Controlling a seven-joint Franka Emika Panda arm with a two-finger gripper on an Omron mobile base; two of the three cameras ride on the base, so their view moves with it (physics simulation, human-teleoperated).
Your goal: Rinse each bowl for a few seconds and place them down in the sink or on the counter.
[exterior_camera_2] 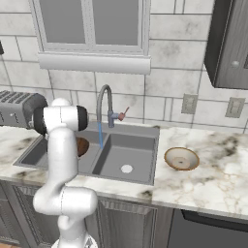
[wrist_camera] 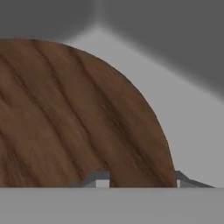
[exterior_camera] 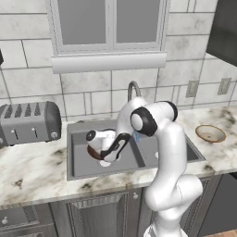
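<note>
Lighting even & diffuse throughout, rendered look, no single strong source evident. Both base views bright, no glare or blown highlights. Counter (exterior_camera: 32, 171) evenly lit; soft dark shading under the window sill (exterior_camera: 109, 62) and inside the sink (exterior_camera: 76, 159) walls — shadows faint, no hard edges. Arm shows smooth shading, no specular hotspots. Wall cabinet (exterior_camera_2: 227, 43) far right reads dark. Base views slightly soft, low res, jagged edges on tile lines. No visible edge distortion. Hand view: dark brown bowl (wrist_camera: 65, 118) close up, grain somewhat blurred; sink corner behind it soft, graded grey — darker toward top.
</note>
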